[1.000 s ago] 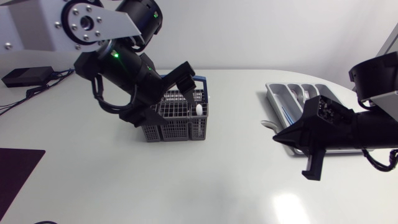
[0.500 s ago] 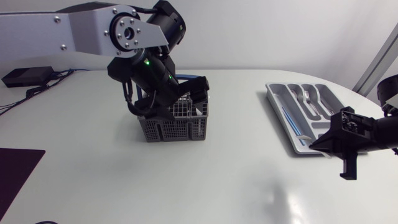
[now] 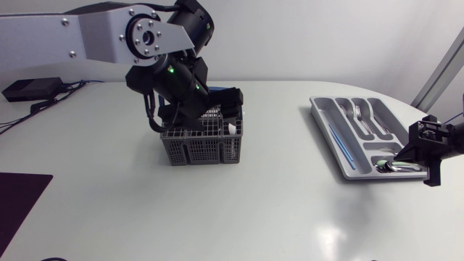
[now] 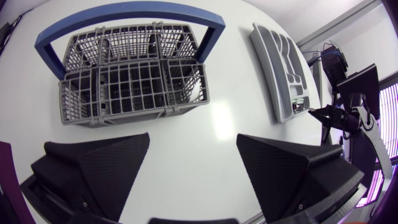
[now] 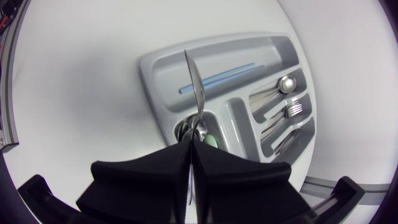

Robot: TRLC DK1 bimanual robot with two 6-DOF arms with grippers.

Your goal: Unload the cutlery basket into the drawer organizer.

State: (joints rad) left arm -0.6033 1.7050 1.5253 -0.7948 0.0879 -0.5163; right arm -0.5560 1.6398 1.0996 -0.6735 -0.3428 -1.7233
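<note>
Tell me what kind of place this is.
Most likely a robotics lab bench staged for a kitchen chore: the left arm and right arm hang over a white table holding a grey cutlery basket and a drawer organizer, and the right end effector grips a piece of cutlery above the organizer.

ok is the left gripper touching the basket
Apart. The left wrist view shows the left gripper open, with bare table between it and the basket ahead.
</note>
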